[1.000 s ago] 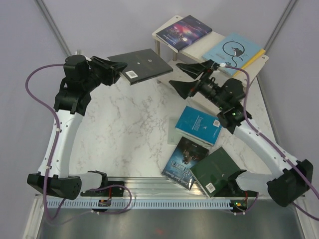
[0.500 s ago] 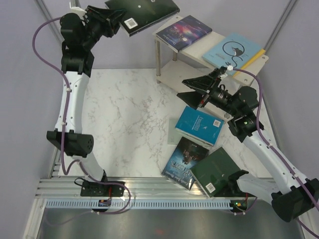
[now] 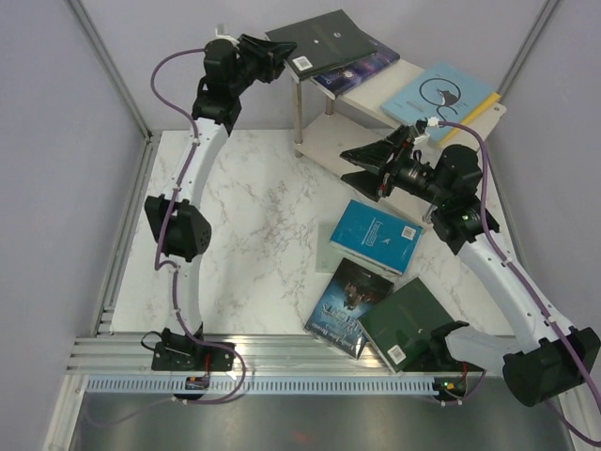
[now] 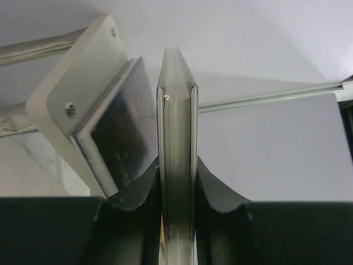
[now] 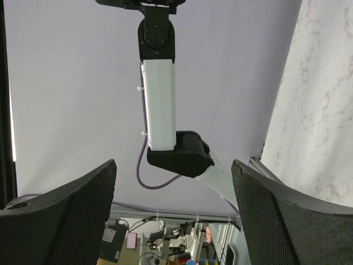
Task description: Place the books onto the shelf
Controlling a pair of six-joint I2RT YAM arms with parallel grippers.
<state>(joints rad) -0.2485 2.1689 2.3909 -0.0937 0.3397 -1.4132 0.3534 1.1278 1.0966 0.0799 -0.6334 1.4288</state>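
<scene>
**Black book poised over the top board**

The left gripper [image 3: 279,58], its arm stretched far out towards twelve o'clock, is pinched narrowly on one edge of a thin black paperback with a white barcode sticker [image 3: 329,38]. It carries the book flat over the upper board of the small cream two-tier rack on thin metal legs [image 3: 374,91], at one o'clock. Just beneath it lies a purple galaxy-cover book [image 3: 368,66]. I'd guess the black one is held level so it can settle on top as a stack. I cannot tell whether the two touch.

The right gripper [image 3: 357,166] hangs at three o'clock by the lower board, its jaws spread wide and holding nothing, probably parked clear of the left arm's path.

Down at five o'clock, a cyan paperback [image 3: 376,235], a dark blue one [image 3: 347,299] and a dark green one [image 3: 410,324] wait on the white marble table [image 3: 244,235].
</scene>
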